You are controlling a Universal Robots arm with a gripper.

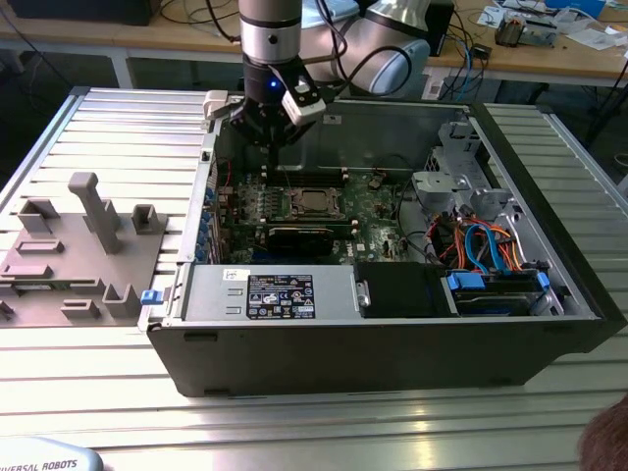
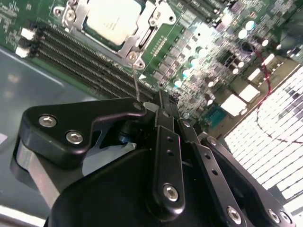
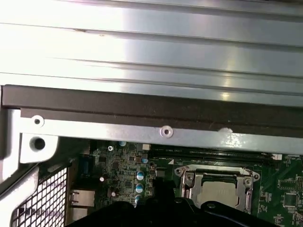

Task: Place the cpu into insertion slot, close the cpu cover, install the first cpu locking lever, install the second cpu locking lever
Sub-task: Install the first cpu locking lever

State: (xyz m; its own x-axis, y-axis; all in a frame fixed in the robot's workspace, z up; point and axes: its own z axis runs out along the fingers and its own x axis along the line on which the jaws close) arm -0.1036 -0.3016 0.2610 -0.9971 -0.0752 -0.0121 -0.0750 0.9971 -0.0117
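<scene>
Silver-grey square cpu (image 2: 112, 20) sits in the dark metal-rimmed insertion slot (image 1: 312, 202) on the green circuit board (image 2: 199, 52), with the thin silvery cpu cover (image 3: 245, 185) closed around it. Black gripper (image 2: 158, 111) hovers at the slot's 11 o'clock in the exterior view, fingers drawn together beside a thin wire lever (image 2: 136, 84).

One cpu (image 2: 112, 20), one cpu cover (image 2: 142, 40) (closed), one computer case (image 1: 392, 343).

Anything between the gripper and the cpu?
In the second wrist view, black memory slots and a thin upright metal lever lie between the gripper and the cpu.
</scene>
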